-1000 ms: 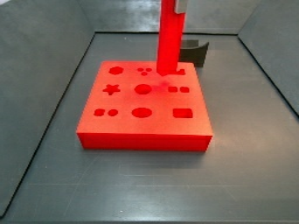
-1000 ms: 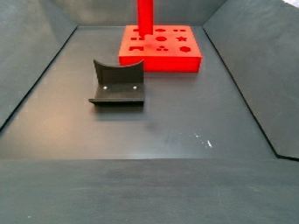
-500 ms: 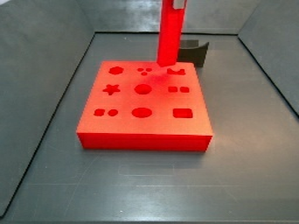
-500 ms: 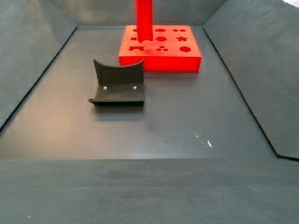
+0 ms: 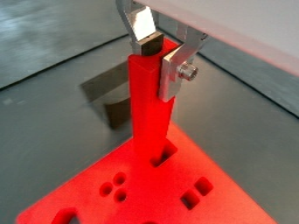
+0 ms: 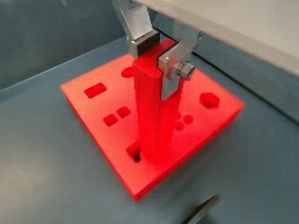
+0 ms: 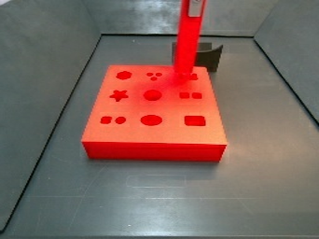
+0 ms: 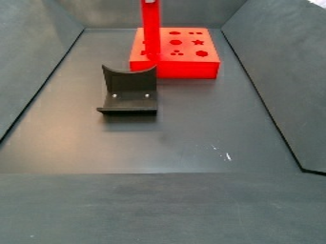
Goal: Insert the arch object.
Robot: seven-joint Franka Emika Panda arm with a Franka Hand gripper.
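In both wrist views the gripper [image 5: 160, 54] has its jaws clamped on the pole [image 6: 149, 118] over the board [image 6: 100, 112]; in both side views no arch object shows, so insertion looks undone.

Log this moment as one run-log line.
gripper: shut on red pole | pole: upright over red board | arch object: not seen | fixture: on floor

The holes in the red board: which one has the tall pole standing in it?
None yet; the pole's lower end is beside the arch-shaped hole at the board's edge nearest the fixture. The red pole, held by the gripper, is still over the board; every hole is empty.
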